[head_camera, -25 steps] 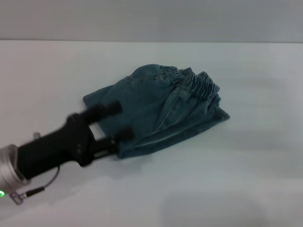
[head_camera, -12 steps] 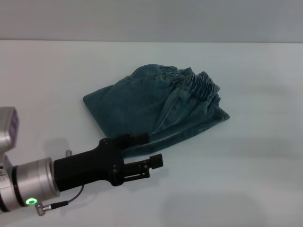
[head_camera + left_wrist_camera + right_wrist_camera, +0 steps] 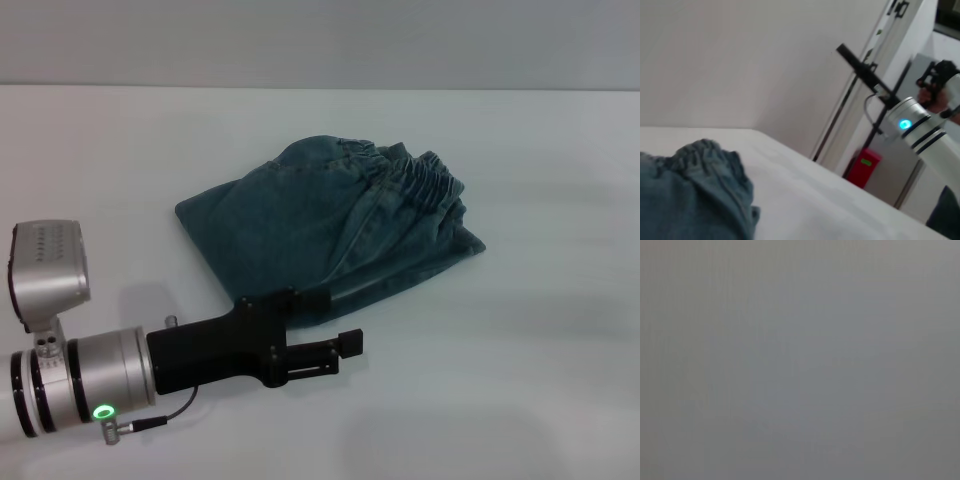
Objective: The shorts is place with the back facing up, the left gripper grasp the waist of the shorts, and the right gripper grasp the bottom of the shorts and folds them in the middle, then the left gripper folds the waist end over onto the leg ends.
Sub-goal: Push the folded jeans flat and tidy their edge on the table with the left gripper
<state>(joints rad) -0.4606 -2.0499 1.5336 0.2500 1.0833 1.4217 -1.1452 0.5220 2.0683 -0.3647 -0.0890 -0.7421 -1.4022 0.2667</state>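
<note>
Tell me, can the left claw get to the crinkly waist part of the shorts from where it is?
Probably yes. The left gripper sits open at the near edge of the shorts; the waist lies uncovered on the far side, with nothing in between.

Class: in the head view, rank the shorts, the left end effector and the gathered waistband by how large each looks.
1. Shorts, largest.
2. Left end effector, though it sits nearer the camera, so its look is inflated.
3. Waistband, smallest.
</note>
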